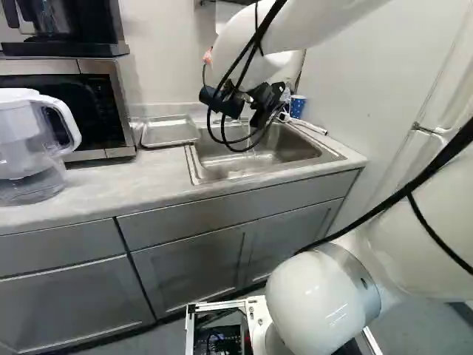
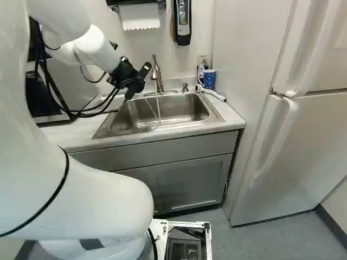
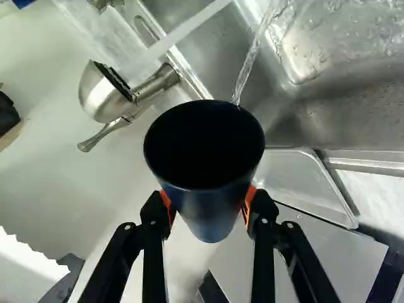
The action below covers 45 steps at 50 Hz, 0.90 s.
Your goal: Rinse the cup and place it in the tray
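The white arm point(image 1: 325, 22) reaches forward over the grey tabletop point(image 1: 96, 185) and slopes down toward the stainless steel sink point(image 2: 173, 111), leaving its black two-fingered hand point(image 2: 136, 80) raised beside the brushed metal faucet point(image 2: 156, 73). The fingers stand parted by the width of the dark blue, tapering round cup point(image 3: 211, 214), with orange pads point(image 3: 249, 201) pressed to it from both sides, and the clear running water point(image 3: 247, 74) meets its rim in the wrist view, though I cannot tell whether any enters. The shallow rectangular metal tray point(image 1: 170, 133) lies beside the sink, well below the held cup
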### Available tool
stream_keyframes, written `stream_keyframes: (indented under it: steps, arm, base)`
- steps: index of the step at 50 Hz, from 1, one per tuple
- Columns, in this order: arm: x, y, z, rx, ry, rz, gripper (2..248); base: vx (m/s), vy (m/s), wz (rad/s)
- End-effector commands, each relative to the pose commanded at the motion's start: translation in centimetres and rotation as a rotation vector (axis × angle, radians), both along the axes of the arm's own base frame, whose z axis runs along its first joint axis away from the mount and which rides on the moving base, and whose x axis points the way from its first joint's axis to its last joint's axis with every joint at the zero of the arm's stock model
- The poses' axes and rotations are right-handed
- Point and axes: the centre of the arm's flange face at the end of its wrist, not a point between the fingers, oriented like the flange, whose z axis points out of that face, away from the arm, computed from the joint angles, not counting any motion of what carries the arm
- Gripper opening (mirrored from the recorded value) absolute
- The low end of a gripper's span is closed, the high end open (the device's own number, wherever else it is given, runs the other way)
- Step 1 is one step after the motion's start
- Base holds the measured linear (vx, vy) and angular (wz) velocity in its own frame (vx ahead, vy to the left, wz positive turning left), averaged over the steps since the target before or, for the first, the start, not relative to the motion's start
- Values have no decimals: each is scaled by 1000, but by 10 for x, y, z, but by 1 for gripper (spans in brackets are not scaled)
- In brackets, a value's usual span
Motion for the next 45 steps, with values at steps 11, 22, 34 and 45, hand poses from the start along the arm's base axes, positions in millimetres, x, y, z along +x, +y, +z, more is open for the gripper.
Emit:
stream_keyframes:
  steps: [11,22,34,45]
  arm:
    - [0,0,0,-42,-12,24,123]
    - [0,0,0,-133,-37,77,123]
    - [0,0,0,-238,-67,139,123]
    - [0,0,0,-336,-95,196,123]
  base:
    - [0,0,0]
    - [0,0,0]
    - [0,0,0]
    - [0,0,0]
